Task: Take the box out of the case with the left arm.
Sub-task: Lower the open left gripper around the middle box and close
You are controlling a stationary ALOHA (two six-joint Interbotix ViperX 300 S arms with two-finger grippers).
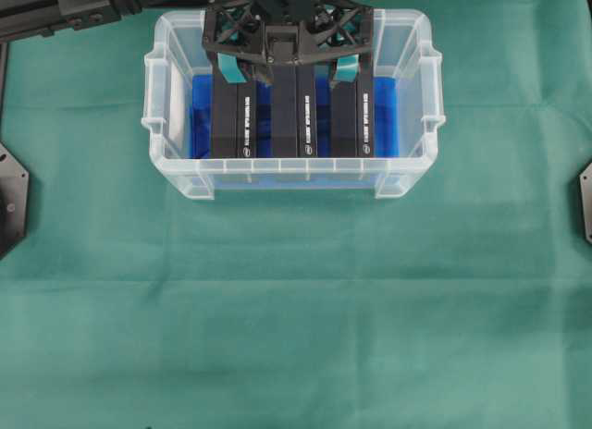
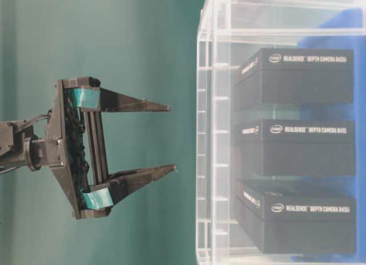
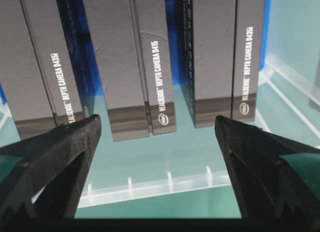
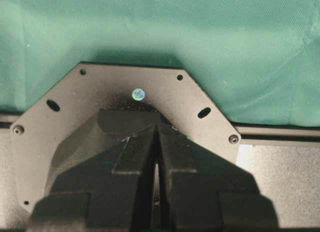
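The clear plastic case (image 1: 174, 87) sits toward the far edge of the green-covered surface (image 1: 296, 300), its blue lining (image 1: 387, 115) showing between three dark boxes lying side by side inside it: the left box (image 1: 231, 124), the middle box (image 1: 296, 115) and the right box (image 1: 356, 124). Each carries white lettering along one long edge, and in the table-level view that lettering reads as a depth camera label on the box sides seen through the case wall (image 2: 214, 162). The left gripper (image 1: 287, 71) hangs over the far half of the case with its fingers (image 1: 231, 71) spread wide and released, grasping nothing; the teal pads sit above the left and right boxes, so the spread spans the middle one. From the left wrist view the two dark fingertips (image 3: 75, 142) frame the near ends of the boxes with open space between them, touching none of them. All three boxes rest inside the case. The right gripper (image 4: 156, 157) is parked over its black mounting plate (image 4: 60, 107) at the edge of the surface, its fingers clenched together on nothing.
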